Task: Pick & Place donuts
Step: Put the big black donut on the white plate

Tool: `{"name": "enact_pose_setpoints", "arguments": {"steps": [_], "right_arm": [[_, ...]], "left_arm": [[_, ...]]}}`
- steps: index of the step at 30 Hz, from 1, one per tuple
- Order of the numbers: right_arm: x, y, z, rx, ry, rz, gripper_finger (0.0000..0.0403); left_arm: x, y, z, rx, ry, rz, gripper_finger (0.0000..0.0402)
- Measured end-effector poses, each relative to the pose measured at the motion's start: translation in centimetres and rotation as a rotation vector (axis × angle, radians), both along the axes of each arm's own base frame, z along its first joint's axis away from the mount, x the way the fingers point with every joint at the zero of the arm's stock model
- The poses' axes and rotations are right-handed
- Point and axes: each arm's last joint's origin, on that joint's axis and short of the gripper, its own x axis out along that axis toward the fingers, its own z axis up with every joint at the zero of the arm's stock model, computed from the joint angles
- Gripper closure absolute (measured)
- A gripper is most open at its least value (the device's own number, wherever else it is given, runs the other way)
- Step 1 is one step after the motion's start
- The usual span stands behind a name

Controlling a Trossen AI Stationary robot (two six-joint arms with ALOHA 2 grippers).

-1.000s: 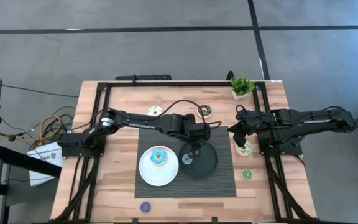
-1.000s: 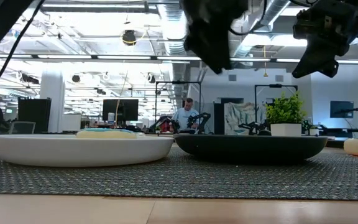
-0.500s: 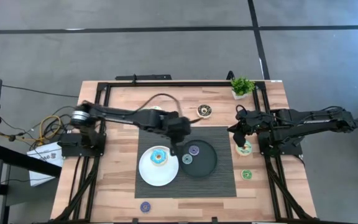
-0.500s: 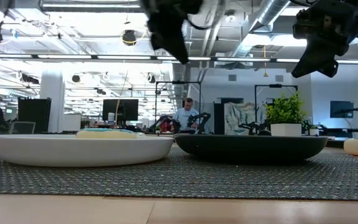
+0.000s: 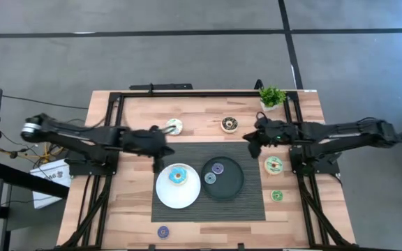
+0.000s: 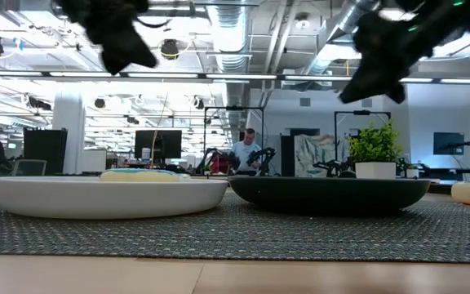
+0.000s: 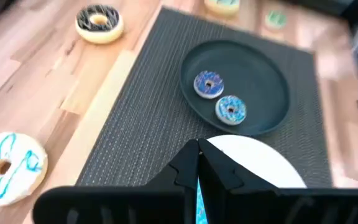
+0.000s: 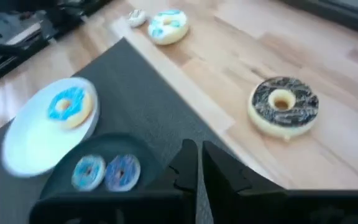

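A blue-iced donut (image 5: 178,175) lies on the white plate (image 5: 165,196). Two coin-sized donuts, purple (image 5: 218,168) and blue (image 5: 210,178), lie in the black plate (image 5: 234,185). On the wood lie a white donut (image 5: 174,126), a chocolate donut (image 5: 229,125), a pale green donut (image 5: 273,165) and a small green one (image 5: 276,196). My left gripper (image 5: 157,164) hangs shut just past the white plate's far left rim. My right gripper (image 5: 251,148) hangs shut between the chocolate and pale green donuts. Neither holds anything.
The plates stand on a dark woven mat (image 5: 246,206). A potted plant (image 5: 272,97) stands at the far right corner. Another coin-sized donut (image 5: 162,231) lies near the front edge. A black frame (image 5: 187,93) runs round the table. A person shows in the room behind.
My left gripper has drawn back from over the black plate toward the table's left edge, past the white plate; the small purple donut now lies uncovered in the black plate. My right gripper has gone left from over the pale green donut, toward the chocolate donut.
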Motion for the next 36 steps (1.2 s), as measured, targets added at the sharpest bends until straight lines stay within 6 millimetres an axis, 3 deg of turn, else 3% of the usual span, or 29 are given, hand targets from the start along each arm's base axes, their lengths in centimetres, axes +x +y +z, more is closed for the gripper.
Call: {"name": "enact_pose_setpoints", "arguments": {"steps": [9,16,20,24,36], "right_arm": [[5.9,-5.2,-0.4,0.021,0.314,-0.145,0.0294],[8.6,-11.2,-1.5,0.177,0.501,-0.286,0.0207],[9.6,-13.4,-2.7,0.244,0.535,-0.293,0.0158],[10.1,-14.5,-4.0,0.267,0.609,-0.300,0.0137],[11.2,-15.4,-8.1,0.295,0.710,-0.284,0.0138]], "left_arm": [[-6.6,0.6,-1.2,0.006,-0.191,-0.038,0.0401],[-8.4,0.8,-1.9,0.017,-0.246,-0.044,0.0401],[-8.6,0.8,-2.1,0.019,-0.243,-0.044,0.0401],[-8.6,0.8,-2.3,0.019,-0.237,-0.044,0.0401],[-8.6,0.8,-2.2,0.018,-0.238,-0.045,0.0401]]}}
